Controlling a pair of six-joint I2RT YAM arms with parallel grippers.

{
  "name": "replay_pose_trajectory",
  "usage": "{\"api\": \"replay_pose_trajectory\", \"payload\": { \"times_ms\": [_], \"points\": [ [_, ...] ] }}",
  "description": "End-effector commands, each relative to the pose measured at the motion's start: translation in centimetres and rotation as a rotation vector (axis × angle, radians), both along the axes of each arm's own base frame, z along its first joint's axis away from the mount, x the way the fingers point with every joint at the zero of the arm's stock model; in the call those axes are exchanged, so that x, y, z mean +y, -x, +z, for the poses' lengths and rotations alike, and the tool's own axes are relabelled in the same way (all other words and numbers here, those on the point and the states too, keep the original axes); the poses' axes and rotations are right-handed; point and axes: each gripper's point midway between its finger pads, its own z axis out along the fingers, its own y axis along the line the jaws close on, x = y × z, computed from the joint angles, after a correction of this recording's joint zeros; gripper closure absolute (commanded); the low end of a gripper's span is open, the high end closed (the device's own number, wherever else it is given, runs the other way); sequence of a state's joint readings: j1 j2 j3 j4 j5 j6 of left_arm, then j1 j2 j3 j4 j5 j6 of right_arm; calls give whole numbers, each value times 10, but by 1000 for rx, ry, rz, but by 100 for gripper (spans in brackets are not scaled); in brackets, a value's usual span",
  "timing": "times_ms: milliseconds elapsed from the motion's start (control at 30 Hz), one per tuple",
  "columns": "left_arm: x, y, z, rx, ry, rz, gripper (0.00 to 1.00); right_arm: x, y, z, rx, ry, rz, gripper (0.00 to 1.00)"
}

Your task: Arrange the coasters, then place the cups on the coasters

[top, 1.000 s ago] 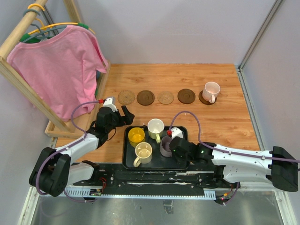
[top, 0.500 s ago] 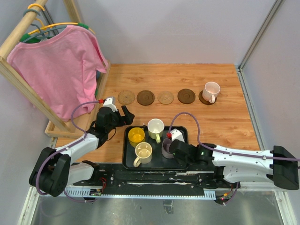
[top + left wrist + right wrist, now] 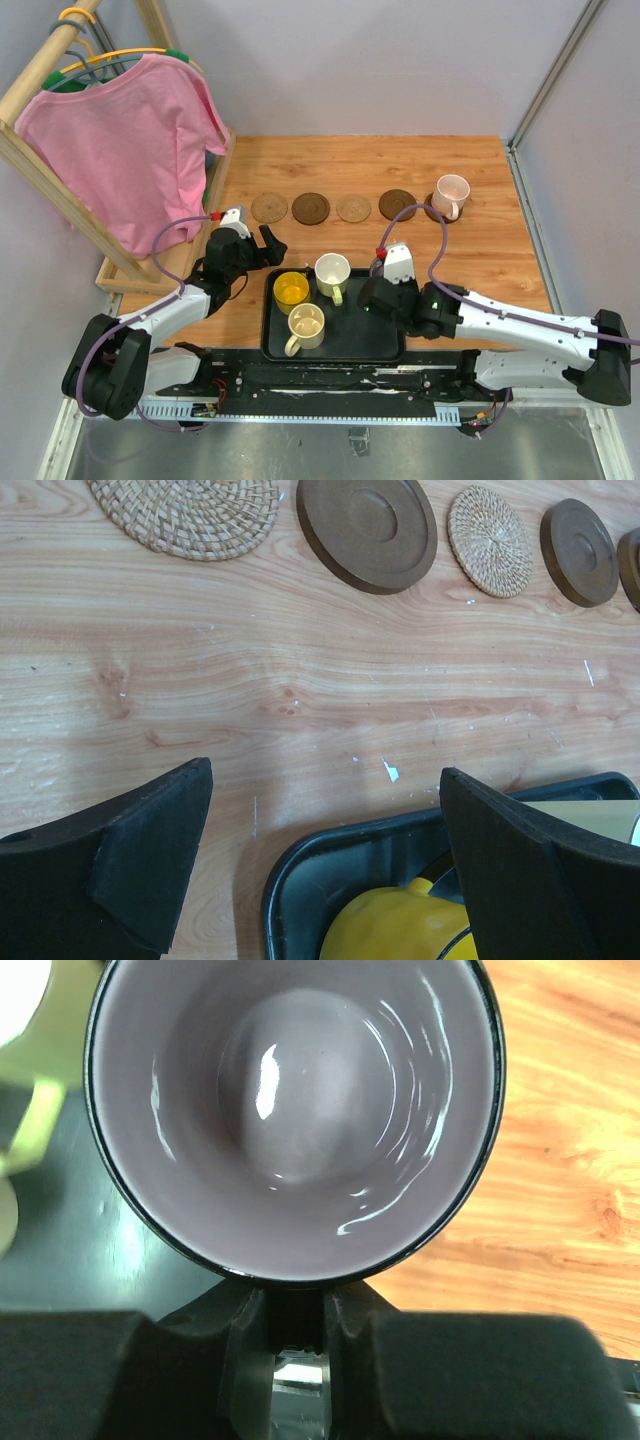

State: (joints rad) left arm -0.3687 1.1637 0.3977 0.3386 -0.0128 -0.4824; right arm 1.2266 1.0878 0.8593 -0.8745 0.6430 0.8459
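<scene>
Table (image 3: 480, 260): coasters (image 3: 311, 208) lie in a row across the far side, spaced so each takes one cup. Black tray (image 3: 385, 345) at near edge holds 3 not yet placed: yellow cup (image 3: 291, 289), whitish-green cup (image 3: 332, 272), cream cup (image 3: 306, 323). R gripper (image 3: 297, 1335) is clenched on the greyish-purple cup (image 3: 295, 1110) at its near side, upright, over tray's right edge, prob. bound for the bare coaster (image 3: 397, 204) beside the pink cup (image 3: 450, 195), which sits on the rightmost disc. L gripper (image 3: 320, 860) is released, jaws wide, low over the tray's far-left corner, clear of R's path.
</scene>
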Motion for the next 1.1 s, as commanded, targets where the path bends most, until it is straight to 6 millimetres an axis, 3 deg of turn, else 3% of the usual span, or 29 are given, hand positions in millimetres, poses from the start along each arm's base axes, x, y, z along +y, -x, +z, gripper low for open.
{"api": "replay_pose_trajectory", "payload": {
  "times_ms": [0,233,667,867,1067],
  "points": [
    [-7,-3,5,-15,1,-40,0,-7,-53,30,-139,-71,-161,99],
    [-13,-7,3,0,-12,-76,0,-14,-130,27,-111,-123,-232,99],
    [-6,-23,12,-40,-51,-23,0,-27,-258,8,-86,-186,-256,99],
    [-8,-29,8,-24,-64,-24,0,-33,-291,-12,-51,-155,-218,99],
    [-9,-35,5,-16,-67,-20,0,-40,-306,-19,-48,-125,-192,99]
  ]
}}
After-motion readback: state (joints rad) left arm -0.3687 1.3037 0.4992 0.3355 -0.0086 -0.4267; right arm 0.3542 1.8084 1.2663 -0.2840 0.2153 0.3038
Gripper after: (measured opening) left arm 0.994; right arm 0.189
